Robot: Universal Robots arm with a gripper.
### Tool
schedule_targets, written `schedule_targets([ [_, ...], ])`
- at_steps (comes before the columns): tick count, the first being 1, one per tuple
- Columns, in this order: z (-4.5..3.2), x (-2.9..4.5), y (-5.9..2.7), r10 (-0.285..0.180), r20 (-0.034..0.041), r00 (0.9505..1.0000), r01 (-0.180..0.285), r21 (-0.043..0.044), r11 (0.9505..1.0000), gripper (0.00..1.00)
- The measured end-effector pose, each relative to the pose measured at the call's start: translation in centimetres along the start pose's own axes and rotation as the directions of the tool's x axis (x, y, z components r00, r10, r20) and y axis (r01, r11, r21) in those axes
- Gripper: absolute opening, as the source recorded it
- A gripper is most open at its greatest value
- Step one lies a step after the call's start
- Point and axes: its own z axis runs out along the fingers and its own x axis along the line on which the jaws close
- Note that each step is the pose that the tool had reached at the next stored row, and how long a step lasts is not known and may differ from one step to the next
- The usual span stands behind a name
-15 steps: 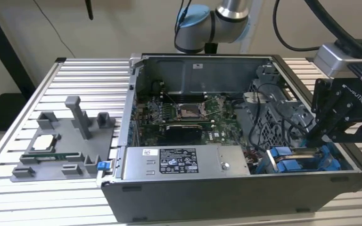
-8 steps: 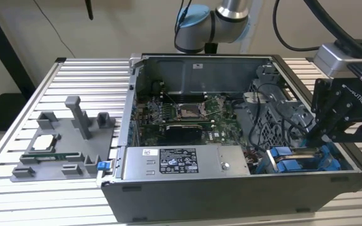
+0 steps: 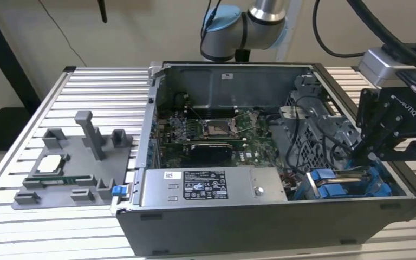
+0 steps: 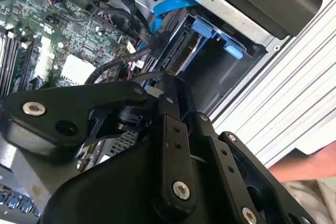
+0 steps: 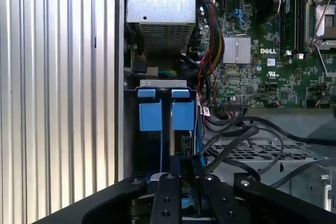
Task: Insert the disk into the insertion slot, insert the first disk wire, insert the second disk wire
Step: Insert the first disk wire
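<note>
A: Exterior view first. Where is the arm working?

B: At the corner of the computer case (image 3: pixel 266 227) on the exterior view's right. The gripper (image 3: pixel 358 154) hangs down over the wires beside the slot (image 3: pixel 378 184), just beside the blue tabs (image 3: pixel 329 187) at its mouth. The power supply box (image 3: pixel 208 187) lies well apart, toward the exterior view's left. The motherboard (image 3: pixel 215 130) is behind that box.

A: Second wrist view. Where is the disk?

B: The disk (image 4: pixel 184 53) sits inside the slot, in the compartment next to the motherboard. The compartment beside it looks empty. I judge its long axis runs straight into the slot, away from the gripper, so its plug end faces out toward the fingertips (image 4: pixel 167 90). The tips are just beside that end, on the motherboard side. A blue cable (image 4: pixel 168 8) and a bundle of black wires (image 4: pixel 131 51) crowd the same spot.

A: First wrist view. What are the fingers doing?

B: The fingers (image 5: pixel 168 187) are drawn close together, with a thin gap between them. The two blue tabs lie straight ahead of the tips, in line with the fingers. One black wire (image 5: pixel 231 142) leads in toward the tips. Whether its plug is pinched there, I cannot tell.

A: How does the job stand?

B: My reading is that the disk step looks done and the work is at the wires. I see no plug seated in the disk's end, but the gripper hides part of that end.
</note>
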Motion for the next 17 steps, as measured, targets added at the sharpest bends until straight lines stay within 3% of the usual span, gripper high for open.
schedule_targets([
  [12, 0.07, -0.14, -0.13, 0.000, 0.0003, 1.0000, 0.000, -0.0003, 1.0000, 0.00],
  [17, 0.56, -0.18, -1.10, 0.000, -0.0001, 1.0000, 0.000, -0.0087, 1.0000, 0.00],
])
